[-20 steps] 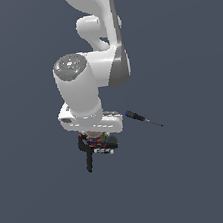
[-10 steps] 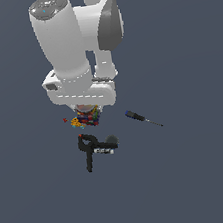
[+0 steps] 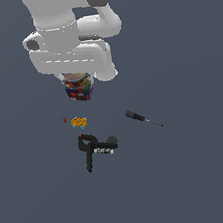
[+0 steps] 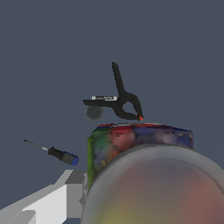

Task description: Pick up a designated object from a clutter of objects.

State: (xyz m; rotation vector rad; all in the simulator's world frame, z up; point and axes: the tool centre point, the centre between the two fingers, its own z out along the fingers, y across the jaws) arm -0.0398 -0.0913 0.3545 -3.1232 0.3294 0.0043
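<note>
Grey floor fills both views. My gripper (image 3: 77, 82), upper centre of the exterior view, pinches the speckled jar (image 3: 78, 88), which looks lifted above the clutter. Below it lie the black clamp (image 3: 94, 149), the screwdriver (image 3: 142, 118) at right, and the orange lump (image 3: 78, 122). I'd raise straight, steady, without loosening the squeeze.

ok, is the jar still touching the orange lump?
Apart. The exterior view shows the multicoloured jar up under the pincer, with bare floor between it and the orange lump lying below it in the picture.
</note>
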